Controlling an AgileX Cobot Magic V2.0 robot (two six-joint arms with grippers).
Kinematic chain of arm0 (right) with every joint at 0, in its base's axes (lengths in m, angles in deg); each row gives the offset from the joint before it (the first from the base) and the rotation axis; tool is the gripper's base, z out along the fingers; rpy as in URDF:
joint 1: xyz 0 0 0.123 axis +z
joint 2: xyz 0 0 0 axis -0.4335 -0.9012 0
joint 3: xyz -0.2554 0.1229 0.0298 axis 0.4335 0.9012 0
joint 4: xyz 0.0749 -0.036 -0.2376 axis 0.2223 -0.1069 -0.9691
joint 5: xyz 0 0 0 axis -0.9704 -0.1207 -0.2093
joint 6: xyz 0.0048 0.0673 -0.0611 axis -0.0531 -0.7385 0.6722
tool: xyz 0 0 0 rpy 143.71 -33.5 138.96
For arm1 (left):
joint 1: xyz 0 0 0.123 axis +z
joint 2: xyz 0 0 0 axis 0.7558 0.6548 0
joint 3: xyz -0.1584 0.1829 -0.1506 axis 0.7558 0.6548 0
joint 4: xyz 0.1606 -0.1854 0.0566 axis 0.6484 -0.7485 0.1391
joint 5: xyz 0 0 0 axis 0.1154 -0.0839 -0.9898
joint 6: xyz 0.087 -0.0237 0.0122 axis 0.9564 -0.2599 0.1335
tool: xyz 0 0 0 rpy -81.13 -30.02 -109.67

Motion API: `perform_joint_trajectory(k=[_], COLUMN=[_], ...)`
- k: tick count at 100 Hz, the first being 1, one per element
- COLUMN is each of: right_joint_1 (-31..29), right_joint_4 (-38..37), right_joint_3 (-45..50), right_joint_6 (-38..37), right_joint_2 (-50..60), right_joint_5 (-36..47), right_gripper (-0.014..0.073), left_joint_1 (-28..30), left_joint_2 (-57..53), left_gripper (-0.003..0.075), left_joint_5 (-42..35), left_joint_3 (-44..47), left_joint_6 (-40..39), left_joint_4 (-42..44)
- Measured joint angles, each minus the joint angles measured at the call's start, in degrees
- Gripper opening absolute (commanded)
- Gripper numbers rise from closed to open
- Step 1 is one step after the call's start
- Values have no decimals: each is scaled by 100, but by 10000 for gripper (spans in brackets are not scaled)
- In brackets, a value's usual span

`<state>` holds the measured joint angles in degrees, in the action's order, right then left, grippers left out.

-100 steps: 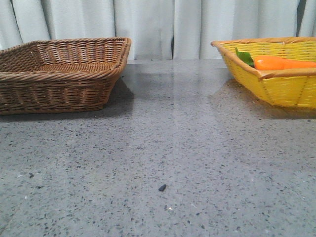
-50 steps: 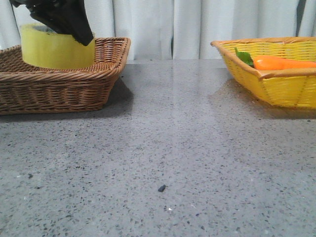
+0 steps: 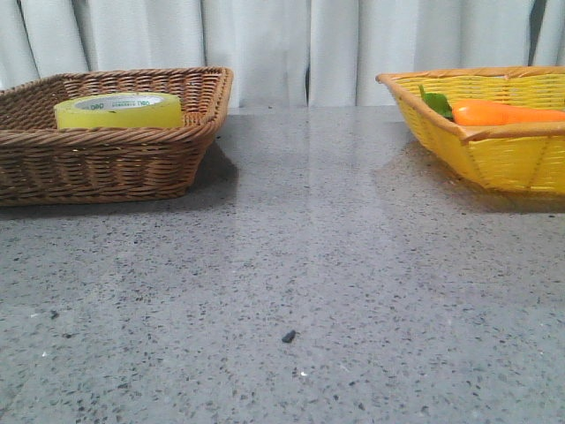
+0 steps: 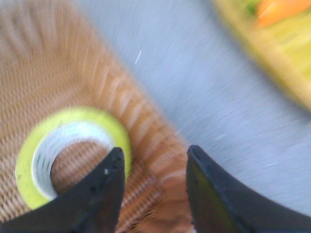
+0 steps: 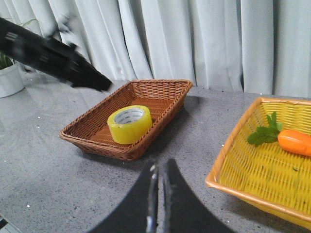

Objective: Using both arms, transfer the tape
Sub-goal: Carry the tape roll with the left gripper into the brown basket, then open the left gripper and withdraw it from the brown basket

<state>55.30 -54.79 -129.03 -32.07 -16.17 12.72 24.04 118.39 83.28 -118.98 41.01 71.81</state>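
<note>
The yellow tape (image 3: pixel 119 112) lies flat in the brown wicker basket (image 3: pixel 115 163) at the far left of the table. No gripper shows in the front view. In the left wrist view my left gripper (image 4: pixel 154 150) is open and empty above the basket's rim (image 4: pixel 146 126), with the tape (image 4: pixel 104 119) below, clear of one finger. The view is blurred. My right gripper (image 5: pixel 160 162) is shut and empty above the grey table, well short of the tape (image 5: pixel 129 125). My left arm (image 5: pixel 53 58) hangs high above the basket (image 5: pixel 160 97).
A yellow basket (image 3: pixel 512 159) stands at the far right and holds an orange carrot (image 3: pixel 503 112) with green leaves. Both show in the right wrist view (image 5: pixel 272 170), (image 5: pixel 295 141). White curtains close the back. A small dark speck (image 3: pixel 290 336) lies on the table.
Half a second ago my left gripper held the tape over the brown basket. Now the tape lies in the basket and the gripper has let go and risen out of the front view.
</note>
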Motion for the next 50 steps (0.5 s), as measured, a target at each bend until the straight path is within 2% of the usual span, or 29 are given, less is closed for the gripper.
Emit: perform_joint_trajectory(k=[19,50], right_joint_1=[0,0], right_joint_4=[-180,-325], right_joint_3=[0,0], right_joint_6=[273,371], right_joint_2=[0,10], right_joint_5=[-144,-282], right_gripper=[-56,-56], left_joint_1=[-507,-547], left_joint_2=[-2034,-4883], left_gripper=[138,15], left_joint_5=[-832,-1661], left_joint_3=[1417,4624], left_joint_6=[1,-3], left_joint_4=[-86,-29])
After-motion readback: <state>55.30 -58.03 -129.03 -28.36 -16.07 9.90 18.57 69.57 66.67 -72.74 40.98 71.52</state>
